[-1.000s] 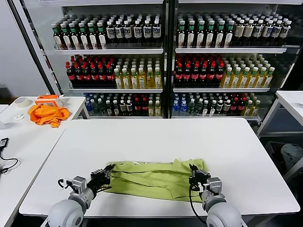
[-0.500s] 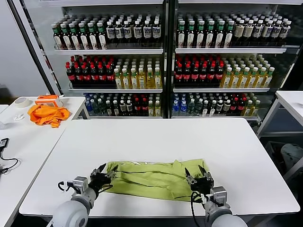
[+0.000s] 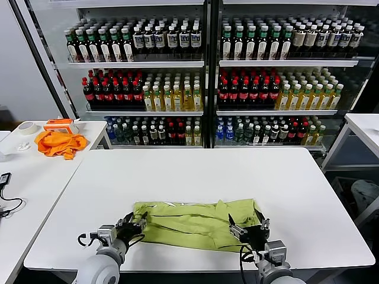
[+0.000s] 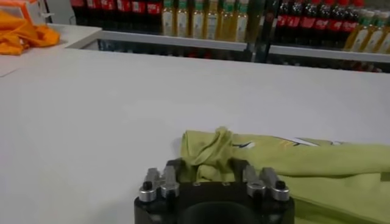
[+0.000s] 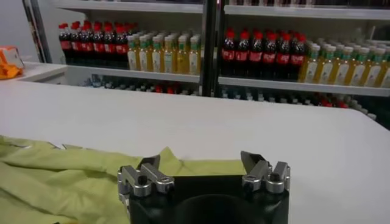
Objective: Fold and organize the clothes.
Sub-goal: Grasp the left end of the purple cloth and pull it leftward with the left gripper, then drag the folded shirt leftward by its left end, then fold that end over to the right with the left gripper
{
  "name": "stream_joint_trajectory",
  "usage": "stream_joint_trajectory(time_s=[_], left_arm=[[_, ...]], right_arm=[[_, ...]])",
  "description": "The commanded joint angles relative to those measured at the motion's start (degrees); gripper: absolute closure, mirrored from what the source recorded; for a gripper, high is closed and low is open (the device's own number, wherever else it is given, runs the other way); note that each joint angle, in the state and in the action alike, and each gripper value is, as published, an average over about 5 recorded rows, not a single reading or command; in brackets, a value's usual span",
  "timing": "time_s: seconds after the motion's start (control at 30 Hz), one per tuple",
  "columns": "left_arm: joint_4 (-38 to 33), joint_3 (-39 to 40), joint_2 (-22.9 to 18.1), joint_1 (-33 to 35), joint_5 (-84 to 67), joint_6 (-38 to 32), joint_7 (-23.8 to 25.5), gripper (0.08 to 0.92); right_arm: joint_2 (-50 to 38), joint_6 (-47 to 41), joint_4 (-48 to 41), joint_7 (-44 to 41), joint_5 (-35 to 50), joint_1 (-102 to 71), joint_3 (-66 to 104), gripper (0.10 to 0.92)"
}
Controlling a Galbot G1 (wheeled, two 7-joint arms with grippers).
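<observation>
The light yellow-green T-shirt [image 3: 189,222] lies folded into a long strip across the near part of the white table [image 3: 195,171]. My left gripper [image 3: 134,223] is at the strip's left end. In the left wrist view its jaws [image 4: 208,165] stand partly apart, with a bunched ridge of the T-shirt [image 4: 317,164] between them. My right gripper [image 3: 247,225] is at the strip's right end, open wide. In the right wrist view its fingers [image 5: 200,161] hold nothing, and the T-shirt [image 5: 55,176] edge lies just beyond them.
A bright orange cloth [image 3: 58,143], an orange box [image 3: 61,124] and a tape roll [image 3: 26,127] sit on the side table at the left. Glass-door coolers full of bottles [image 3: 204,77] stand behind the table. Another white table [image 3: 364,127] is at the right.
Both grippers have opened and let go of the shirt's ends, then drawn back slightly toward the near edge. The shirt has settled flat; the left jaws have narrowed again a little.
</observation>
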Motion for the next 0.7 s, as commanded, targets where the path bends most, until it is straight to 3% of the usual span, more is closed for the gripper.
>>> stream_joint_trajectory(time_s=[0.03,0.27,0.43,0.57,0.7], left_arm=[[0.9,1.2,-1.1,-0.3,-0.3,-0.4,-2.4,0.556],[1.6,0.4,-2.4,-1.4,5.6,-1.4,-1.4,0.756],[-3.8,-6.0,0.0,2.2,16.1,3.5,0.5,0.887],[-7.8,-14.3,4.0,7.7,25.5,5.0,4.7,0.909],[-9.7,-23.0,7.8,11.4,26.9,6.0,5.7,0.909]], right_arm=[[0.2,0.5,0.0,-0.2,-1.1,-0.9,0.0,0.203],[0.4,1.6,-0.2,-0.5,-1.5,-0.9,-0.1,0.203],[0.1,2.0,0.8,-0.6,-1.3,-1.0,0.5,0.203],[-0.4,2.0,0.8,-0.6,-0.8,-0.5,1.0,0.203],[-0.4,2.0,0.3,-0.7,-0.6,0.7,0.6,0.203]])
